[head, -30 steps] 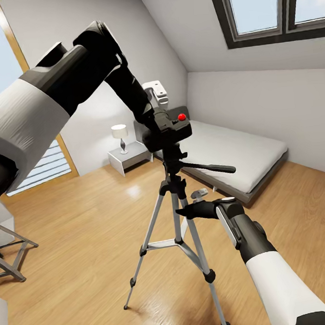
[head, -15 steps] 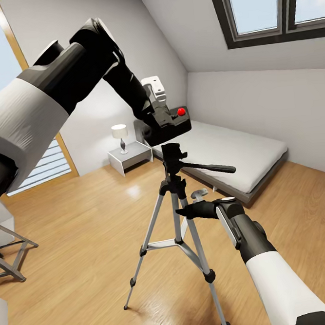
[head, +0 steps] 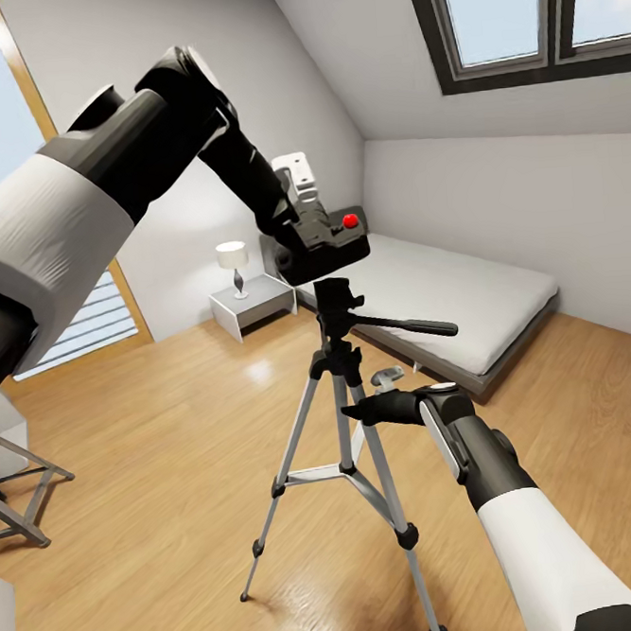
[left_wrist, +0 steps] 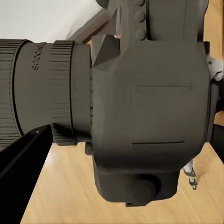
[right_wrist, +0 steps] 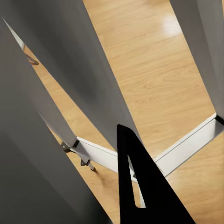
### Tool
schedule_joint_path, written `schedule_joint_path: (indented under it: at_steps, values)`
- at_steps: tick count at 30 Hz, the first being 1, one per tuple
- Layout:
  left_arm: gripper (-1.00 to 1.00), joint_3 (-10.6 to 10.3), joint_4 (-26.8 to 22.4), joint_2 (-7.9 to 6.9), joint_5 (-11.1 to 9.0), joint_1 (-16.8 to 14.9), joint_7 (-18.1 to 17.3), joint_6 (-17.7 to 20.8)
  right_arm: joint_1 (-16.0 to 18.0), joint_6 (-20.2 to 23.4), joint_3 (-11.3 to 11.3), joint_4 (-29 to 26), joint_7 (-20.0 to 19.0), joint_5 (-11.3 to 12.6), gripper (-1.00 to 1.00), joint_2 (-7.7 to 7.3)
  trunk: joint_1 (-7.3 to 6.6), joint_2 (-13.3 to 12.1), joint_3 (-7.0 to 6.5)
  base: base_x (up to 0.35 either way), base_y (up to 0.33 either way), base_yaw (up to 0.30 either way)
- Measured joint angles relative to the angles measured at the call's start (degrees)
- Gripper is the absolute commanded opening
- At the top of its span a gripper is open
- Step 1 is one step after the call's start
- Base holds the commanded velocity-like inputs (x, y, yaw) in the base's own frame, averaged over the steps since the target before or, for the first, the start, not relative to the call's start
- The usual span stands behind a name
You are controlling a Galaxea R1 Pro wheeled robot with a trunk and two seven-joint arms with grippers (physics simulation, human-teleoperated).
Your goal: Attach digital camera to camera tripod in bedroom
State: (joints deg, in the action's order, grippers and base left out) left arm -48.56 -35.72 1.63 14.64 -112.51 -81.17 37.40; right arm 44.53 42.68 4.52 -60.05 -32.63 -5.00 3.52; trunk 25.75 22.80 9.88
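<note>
Left gripper (head: 301,233) clamps digital camera (head: 327,248) above camera tripod (head: 346,398); right gripper's (head: 361,411) state unclear.

Digital camera (head: 327,243): matt black plastic body, lens barrel w/ ribbed grip rings, glossy red button on top. Camera tripod (head: 348,427): smooth silver metal legs w/ slight sheen, matt black plastic joints & pan head. Floor (head: 175,459): light wood planks, semi-gloss w/ a reflection patch. Bed (head: 457,304): matt grey cloth. Right gripper (head: 356,411) fingers: matt black.
</note>
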Motion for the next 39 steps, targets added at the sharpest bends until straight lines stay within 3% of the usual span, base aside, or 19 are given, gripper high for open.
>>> schedule_joint_path:
  at_steps: [10, 27, 39]
  values:
    - [-1.0, -0.01, 4.21, -0.05, -3.69, 0.0, -0.13, -2.98, 0.0, 0.02, -0.05, 0.0, 0.01, -0.01, -1.0, -0.01, 0.0, 0.0, 0.0, 0.0, 0.0, 0.0]
    - [-1.0, -0.04, 5.06, -0.19, -4.15, 0.0, -0.18, -5.93, 0.01, -0.03, 0.02, 0.05, 0.0, 0.03, -1.0, -0.02, 0.0, 0.01, -0.01, 0.0, 0.0, 0.0]
    - [-1.0, -0.1, 9.19, 0.16, -4.19, 0.01, -0.02, -12.31, 0.02, -0.03, 0.02, 0.07, 0.0, 0.03, -1.0, -0.02, 0.0, 0.01, -0.01, 0.0, 0.0, 0.0]
